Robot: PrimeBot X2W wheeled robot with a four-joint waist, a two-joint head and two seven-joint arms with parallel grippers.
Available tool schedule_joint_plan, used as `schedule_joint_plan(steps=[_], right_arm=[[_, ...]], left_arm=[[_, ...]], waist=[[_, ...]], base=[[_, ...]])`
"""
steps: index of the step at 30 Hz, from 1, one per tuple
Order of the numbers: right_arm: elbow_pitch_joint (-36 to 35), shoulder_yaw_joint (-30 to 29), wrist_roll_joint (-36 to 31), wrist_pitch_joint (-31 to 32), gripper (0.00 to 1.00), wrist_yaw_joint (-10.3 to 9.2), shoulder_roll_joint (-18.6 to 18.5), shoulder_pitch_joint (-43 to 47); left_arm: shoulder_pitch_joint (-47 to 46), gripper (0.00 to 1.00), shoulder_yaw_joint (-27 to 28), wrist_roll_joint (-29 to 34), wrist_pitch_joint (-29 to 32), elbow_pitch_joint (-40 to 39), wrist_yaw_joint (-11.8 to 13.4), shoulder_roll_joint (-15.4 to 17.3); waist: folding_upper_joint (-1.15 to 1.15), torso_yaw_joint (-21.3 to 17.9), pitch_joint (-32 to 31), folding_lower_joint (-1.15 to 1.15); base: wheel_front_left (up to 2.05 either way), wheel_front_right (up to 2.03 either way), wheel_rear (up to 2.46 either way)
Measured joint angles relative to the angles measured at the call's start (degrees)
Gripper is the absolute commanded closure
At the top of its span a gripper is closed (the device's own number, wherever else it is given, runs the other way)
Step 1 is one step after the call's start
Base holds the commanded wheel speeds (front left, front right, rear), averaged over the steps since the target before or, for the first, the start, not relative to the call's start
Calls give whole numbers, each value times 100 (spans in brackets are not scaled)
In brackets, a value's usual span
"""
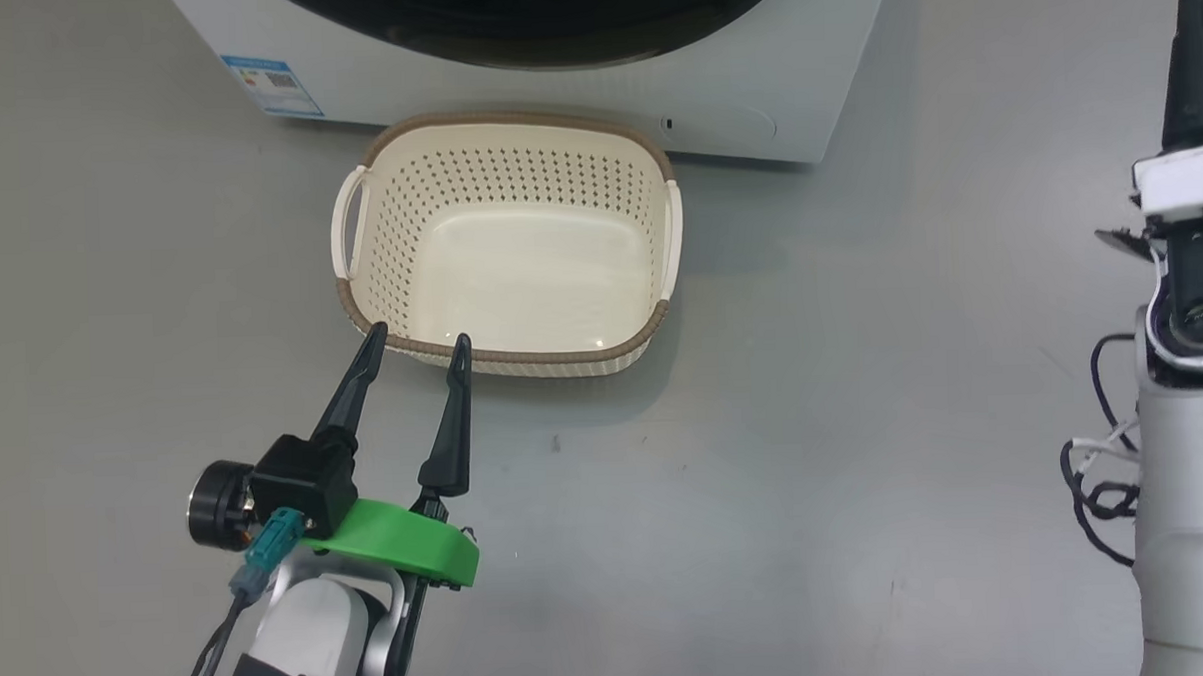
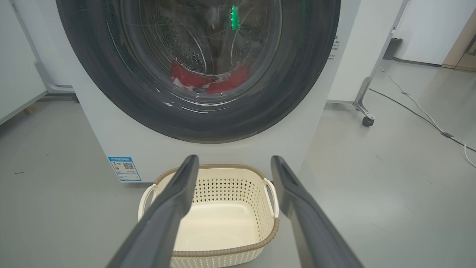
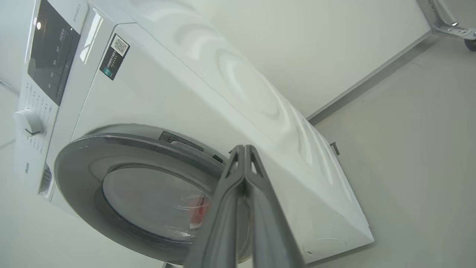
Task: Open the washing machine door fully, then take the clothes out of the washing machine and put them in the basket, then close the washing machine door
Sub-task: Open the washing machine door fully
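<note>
- Black and spread wide, the jaws of the left gripper (image 1: 418,336) hold nothing. In the head view their tips hang at the near rim of the basket (image 1: 514,121); I cannot tell whether they touch it.
- Cream plastic with a brown rim, the basket stands empty on the floor (image 1: 864,419), just in front of the washing machine (image 1: 753,83). It sits below the porthole and to the right of the blue label sticker (image 1: 272,84).
- Glossy black, the washing machine door (image 2: 200,124) faces the left wrist view, well beyond the spread jaws and above the basket. It lies against the machine's front or close to it; I cannot tell whether the latch has let go.
- Red behind the glass, the clothes (image 2: 193,80) lie low in the drum, so none are out.
- Judging from this, the step in hand is the first one: opening the door fully.
- The next move probably calls for hooking a jaw tip behind the door's rim on its opening side. The door then needs a wide outward swing that clears the basket.
- Pressed together and empty, the jaws of the right gripper (image 3: 245,149) point toward the door's rim in the right wrist view. How near they are I cannot tell. In the head view this gripper stands at the far right, well apart from the basket.
</note>
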Motion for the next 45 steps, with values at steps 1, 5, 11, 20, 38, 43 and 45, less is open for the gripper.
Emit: schedule_joint_plan(steps=[1,5,11,20,38,43,45], right_arm=[[3,-46,199,155,100,-8,-2,-131],[-2,-75,586,689,100,-162,-11,-700],[37,-133,917,1378,100,-564,-131,-1592],[259,-194,984,1970,100,-1051,-455,-2582],[1106,-158,1171,2691,100,-1265,-612,-3897],[1344,-202,1341,2873,100,-1271,-567,-4149],[1464,-371,1607,2921,100,-1311,-456,-4231]], left_arm=[[-55,0,-29,-34,0,-18,0,-1],[-224,0,-62,-138,0,-62,0,-3],[-398,0,-137,-327,0,-102,24,-12],[-597,0,-265,-432,0,-102,35,-21],[-956,0,-446,-636,-1,-129,84,-62],[-986,0,-498,-683,-1,-108,93,-68],[-996,0,-502,-683,-1,-76,129,-68]], waist=[[0,36,70,0],[0,187,343,0],[0,429,767,0],[0,704,1193,0],[0,1080,1713,0],[0,1149,1774,0],[0,1173,1789,0]], base=[[0,0,0],[0,0,0],[0,0,0],[0,0,0],[0,0,0],[0,0,0],[0,0,0]])
